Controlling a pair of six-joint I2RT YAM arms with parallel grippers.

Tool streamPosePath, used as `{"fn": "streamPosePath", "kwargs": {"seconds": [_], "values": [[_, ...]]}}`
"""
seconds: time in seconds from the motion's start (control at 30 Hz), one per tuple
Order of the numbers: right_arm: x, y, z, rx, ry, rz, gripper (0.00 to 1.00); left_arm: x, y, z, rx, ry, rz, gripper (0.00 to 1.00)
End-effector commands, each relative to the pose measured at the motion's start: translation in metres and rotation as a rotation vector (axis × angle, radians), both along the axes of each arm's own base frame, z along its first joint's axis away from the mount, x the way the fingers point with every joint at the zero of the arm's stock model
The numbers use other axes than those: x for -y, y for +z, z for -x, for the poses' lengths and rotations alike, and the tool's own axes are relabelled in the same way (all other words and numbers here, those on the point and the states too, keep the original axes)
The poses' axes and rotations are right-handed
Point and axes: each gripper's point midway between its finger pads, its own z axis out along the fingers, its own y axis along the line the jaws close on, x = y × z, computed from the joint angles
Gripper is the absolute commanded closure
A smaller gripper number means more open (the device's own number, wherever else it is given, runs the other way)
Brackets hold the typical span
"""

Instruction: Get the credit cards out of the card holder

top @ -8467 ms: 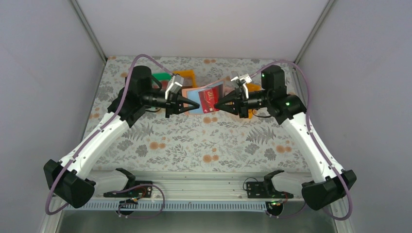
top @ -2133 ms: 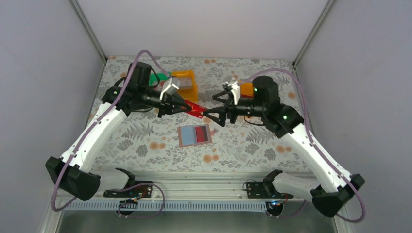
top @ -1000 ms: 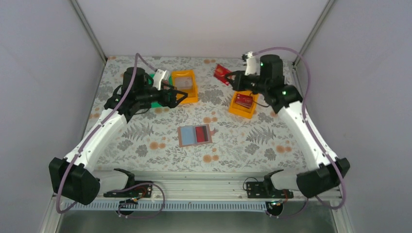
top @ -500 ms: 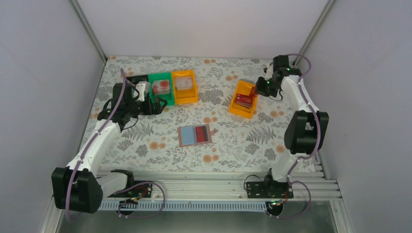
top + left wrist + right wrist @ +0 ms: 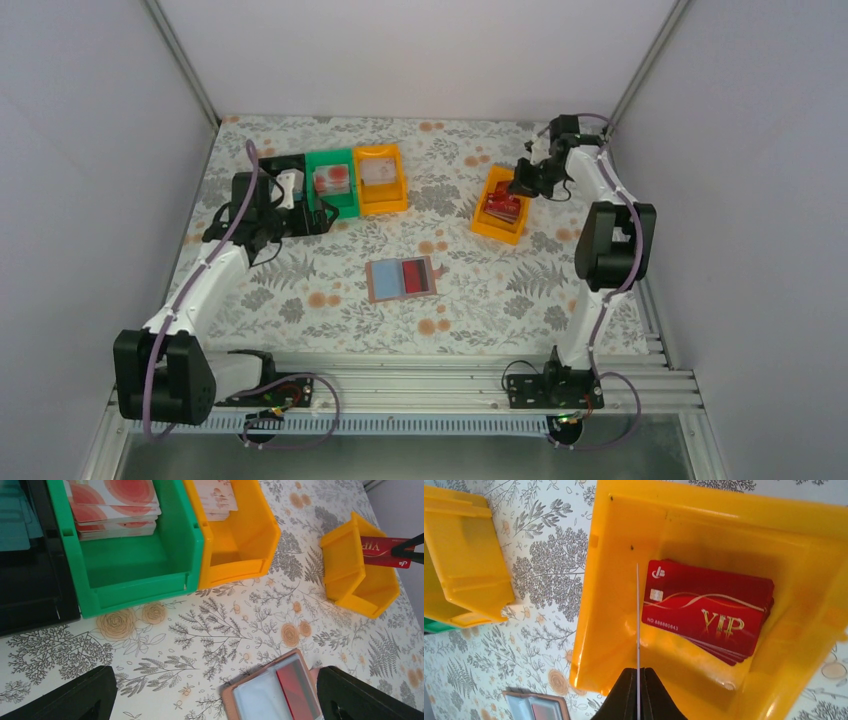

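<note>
The right fingers (image 5: 632,686) pinch a red credit card (image 5: 637,610), seen edge-on, over the orange bin (image 5: 492,232) at the overhead frame's upper right, above a stack of matching cards (image 5: 709,612). The left fingers (image 5: 316,217) stand spread and empty near the green bin (image 5: 333,182). The card holder (image 5: 400,279) lies open mid-frame on the counter (image 5: 500,300), with one red card (image 5: 413,276) seemingly left in a sleeve. Drop-off is in hand. Next, I judge, comes the release, then a reach to the holder.

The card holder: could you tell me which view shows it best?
Top external: the card holder lies open and whole, a red card inside. The left wrist cuts it off at the bottom edge; the right wrist catches only a corner.
</note>
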Motion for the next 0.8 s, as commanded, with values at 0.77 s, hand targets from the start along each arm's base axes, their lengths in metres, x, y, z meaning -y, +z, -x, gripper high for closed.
{"fn": "streamPosePath", "kwargs": {"seconds": [0.77], "values": [[-0.015, -0.024, -0.013, -0.101, 0.079, -0.006, 0.96, -0.002, -0.012, -0.009, -0.023, 0.008, 0.007, 0.00]]}}
